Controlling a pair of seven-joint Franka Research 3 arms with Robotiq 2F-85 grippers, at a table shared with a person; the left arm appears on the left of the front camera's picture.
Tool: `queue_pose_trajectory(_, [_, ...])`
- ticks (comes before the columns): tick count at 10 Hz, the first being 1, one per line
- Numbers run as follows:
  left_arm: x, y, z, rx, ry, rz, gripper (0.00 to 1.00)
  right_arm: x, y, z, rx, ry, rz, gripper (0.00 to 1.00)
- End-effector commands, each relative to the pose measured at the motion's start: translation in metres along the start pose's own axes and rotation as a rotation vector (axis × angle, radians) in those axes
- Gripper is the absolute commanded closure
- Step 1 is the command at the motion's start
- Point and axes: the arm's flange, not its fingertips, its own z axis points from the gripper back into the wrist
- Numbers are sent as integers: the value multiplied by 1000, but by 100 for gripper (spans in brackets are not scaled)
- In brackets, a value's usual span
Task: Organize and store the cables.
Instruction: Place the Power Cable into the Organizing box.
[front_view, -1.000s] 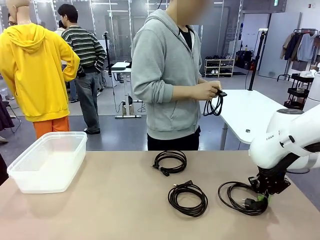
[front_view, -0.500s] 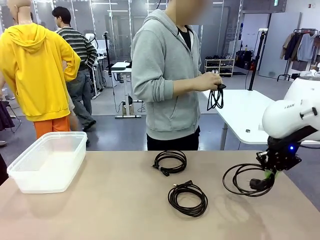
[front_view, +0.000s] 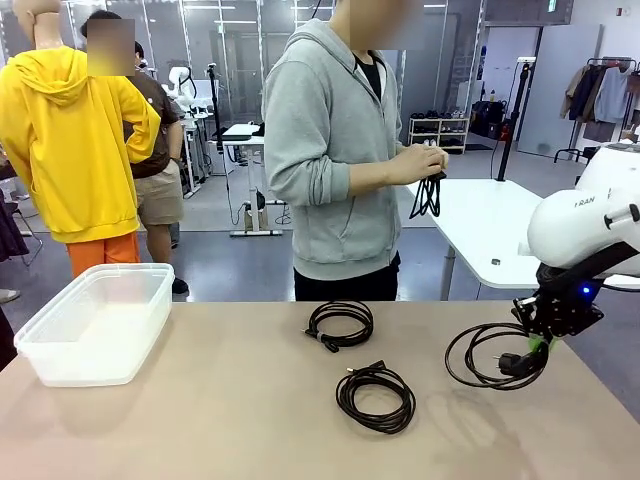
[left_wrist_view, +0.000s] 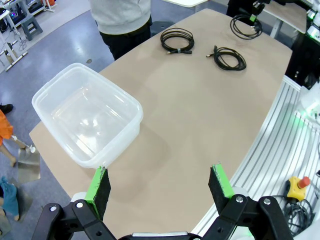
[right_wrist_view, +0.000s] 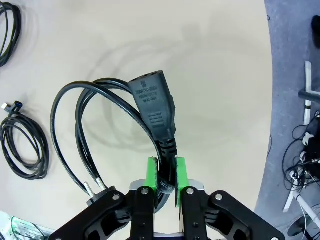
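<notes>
My right gripper (front_view: 540, 346) is shut on a black cable coil (front_view: 493, 356) and holds it just above the table's right side. In the right wrist view the green pads (right_wrist_view: 151, 172) pinch the cord just below its black plug (right_wrist_view: 152, 102), and the loops hang to one side. Two more coiled cables lie on the table, one at the middle far side (front_view: 340, 325) and one nearer me (front_view: 375, 398). The person across the table holds another cable (front_view: 428, 195) in both hands. My left gripper (left_wrist_view: 160, 187) hangs open high over the table, holding nothing.
A clear plastic container (front_view: 95, 320) (left_wrist_view: 87, 117) stands at the table's left side, also below my left gripper. The tan tabletop (front_view: 220, 400) between container and cables is bare. A white table (front_view: 490, 225) stands behind the person.
My right gripper has lifted its cable coil off the table and moved it up and slightly right. The person has raised the cable in their hands a little.
</notes>
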Motion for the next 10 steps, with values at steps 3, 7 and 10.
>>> queue_pose_trajectory(3, [2, 1, -1, -15, -11, -15, 0, 1, 0, 1, -14, -3, -5, 100])
queue_pose_trajectory(7, [2, 1, -1, -15, -11, -15, 0, 4, 29, 21, -48, 76, -2, 82])
queue_pose_trajectory(10, [2, 1, -1, -15, -11, -15, 0, 4, 112, 37, 38, 129, 38, 82])
